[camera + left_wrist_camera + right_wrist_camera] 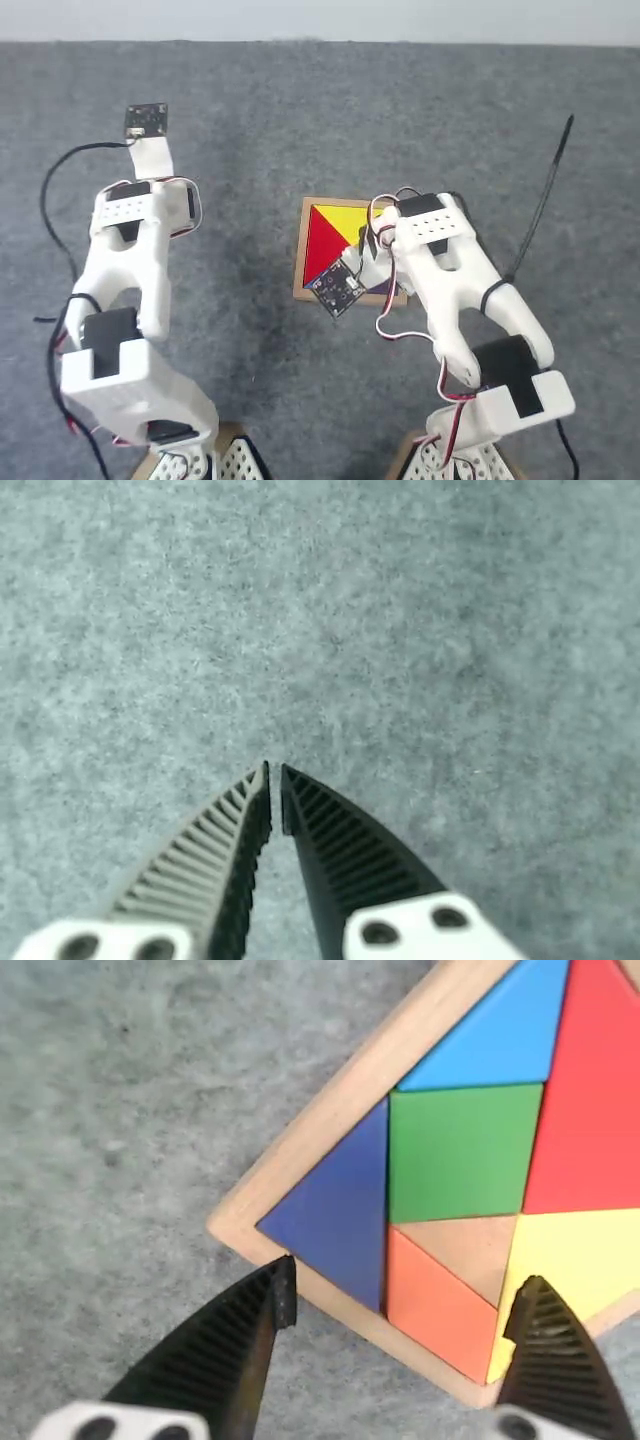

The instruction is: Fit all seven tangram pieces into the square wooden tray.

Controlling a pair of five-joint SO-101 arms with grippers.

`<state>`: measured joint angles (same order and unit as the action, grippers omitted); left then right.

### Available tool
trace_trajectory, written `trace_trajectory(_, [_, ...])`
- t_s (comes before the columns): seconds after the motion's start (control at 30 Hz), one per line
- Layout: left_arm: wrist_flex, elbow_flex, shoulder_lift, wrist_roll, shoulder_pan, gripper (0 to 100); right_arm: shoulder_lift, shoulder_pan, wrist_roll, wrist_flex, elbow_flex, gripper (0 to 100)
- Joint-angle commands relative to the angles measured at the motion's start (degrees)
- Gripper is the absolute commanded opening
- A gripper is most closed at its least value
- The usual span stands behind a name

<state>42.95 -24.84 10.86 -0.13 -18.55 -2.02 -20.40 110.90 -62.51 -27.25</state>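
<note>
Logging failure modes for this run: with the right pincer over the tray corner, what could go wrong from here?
1. The right pincer is open astride the tray corner. Lowering it could catch the rim and shift the tray or lift the dark blue triangle.
2. A bare wooden gap shows between the green square, orange triangle and yellow piece, so the run may end one piece short.
</note>
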Motion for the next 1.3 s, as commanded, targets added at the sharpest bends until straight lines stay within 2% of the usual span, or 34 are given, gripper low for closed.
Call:
trace_trajectory(0.0, [-1.14, 1.36, -0.26, 0.26, 0.79, 2, 2.24, 1.89, -5.8, 0.57, 4.22, 33.2])
trace_trajectory(0.17, [-1.32, 1.36, -0.26, 0.26, 0.79, 2, 7.69, 0.92, -24.97, 0.57, 5.1, 33.0])
trace_trajectory(0.4, [-1.32, 1.27, -0.26, 0.18, 1.67, 1, 17.19, 1.27, -51.16, 0.48, 4.4, 15.4])
trace_trajectory(0.57, [-1.41, 1.27, -0.97, 0.35, 1.49, 1, 27.3, 1.36, -67.52, 0.4, -1.05, 11.1])
trace_trajectory(0.67, [-1.49, -0.04, -2.81, 0.35, 1.32, 1, 37.05, 2.68, -74.9, 0.48, -6.24, 8.7])
trace_trajectory(0.8, [-9.41, -11.12, -12.48, 0.18, 1.67, 1, 49.71, 6.46, -79.74, 0.48, -14.24, 8.0])
trace_trajectory(1.0, [-23.47, -30.99, -31.03, 0.0, 4.4, 1, 61.23, 12.7, -80.44, 0.48, -30.77, 7.8])
trace_trajectory(1.27, [-31.21, -43.56, -43.43, -0.09, 9.14, 1, 74.42, 21.93, -80.53, 0.48, -47.82, 7.6])
